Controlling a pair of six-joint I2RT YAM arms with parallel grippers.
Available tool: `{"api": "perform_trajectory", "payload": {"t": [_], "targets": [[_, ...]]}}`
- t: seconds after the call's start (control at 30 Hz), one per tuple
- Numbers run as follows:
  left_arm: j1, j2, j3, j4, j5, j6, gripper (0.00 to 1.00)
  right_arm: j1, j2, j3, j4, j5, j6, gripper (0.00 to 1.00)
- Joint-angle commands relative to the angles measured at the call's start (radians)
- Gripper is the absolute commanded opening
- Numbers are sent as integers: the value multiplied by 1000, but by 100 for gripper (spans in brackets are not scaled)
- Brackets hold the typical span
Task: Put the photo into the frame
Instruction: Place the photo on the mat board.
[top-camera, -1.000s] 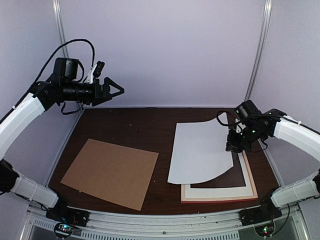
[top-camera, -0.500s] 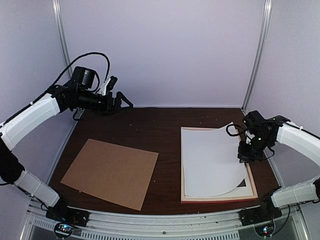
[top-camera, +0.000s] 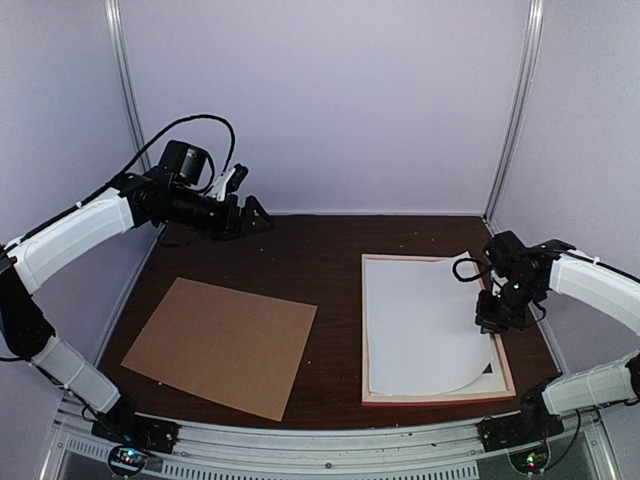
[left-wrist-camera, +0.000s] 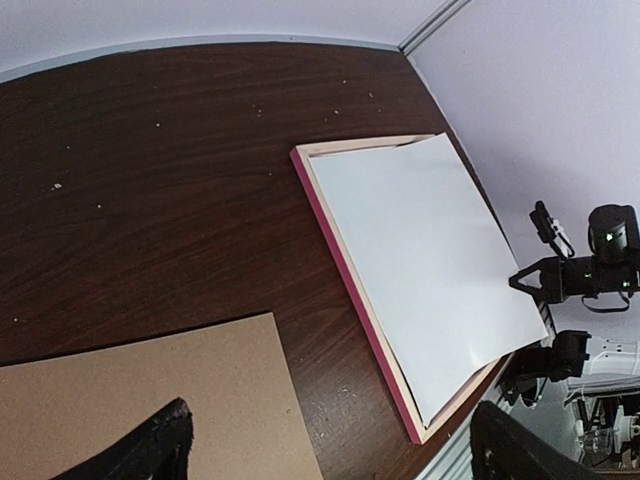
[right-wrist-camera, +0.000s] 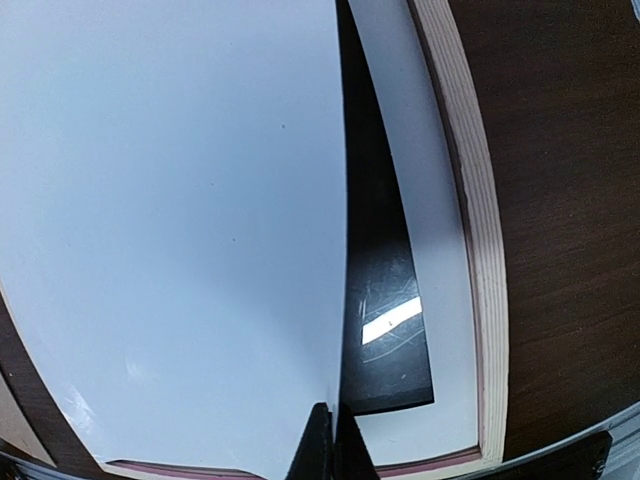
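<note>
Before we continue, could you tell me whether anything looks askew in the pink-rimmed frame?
Yes: the white-backed rectangular photo is not lying flat in the pink-rimmed wooden frame. The right gripper pinches its right edge raised, so the sheet bows, exposing a dark corner near-right.

1. The photo (top-camera: 420, 320) is laid face down, so only its plain white back is shown. It is set inside the frame on the right half of the table, and most of the opening is covered.
2. Its right edge is bowed upward and pinched in the closed right gripper (top-camera: 495, 322). A dark, glossy patch of the frame's inside is left uncovered at the near right corner.
3. The frame (top-camera: 430, 399) is laid flat, back up, with its long sides running away from the arms. A thin pink rim is seen outside and pale layered wood on its back.
</note>
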Motion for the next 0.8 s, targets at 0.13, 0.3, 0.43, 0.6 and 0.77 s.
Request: {"api": "perform_trajectory", "payload": {"t": [0.13, 0.3, 0.43, 0.6, 0.77], "targets": [[-21, 8, -16, 25, -19, 8, 97, -13, -28, -8, 23, 75, 22, 0], [-23, 10, -15, 24, -23, 8, 97, -17, -56, -28, 40, 84, 46, 0], [-24, 12, -16, 24, -27, 8, 97, -18, -74, -45, 52, 80, 63, 0], [-24, 14, -15, 24, -27, 8, 97, -17, -67, -75, 94, 36, 76, 0], [-24, 15, -18, 24, -29, 8, 97, -17, -45, -87, 139, 8, 90, 0]]}}
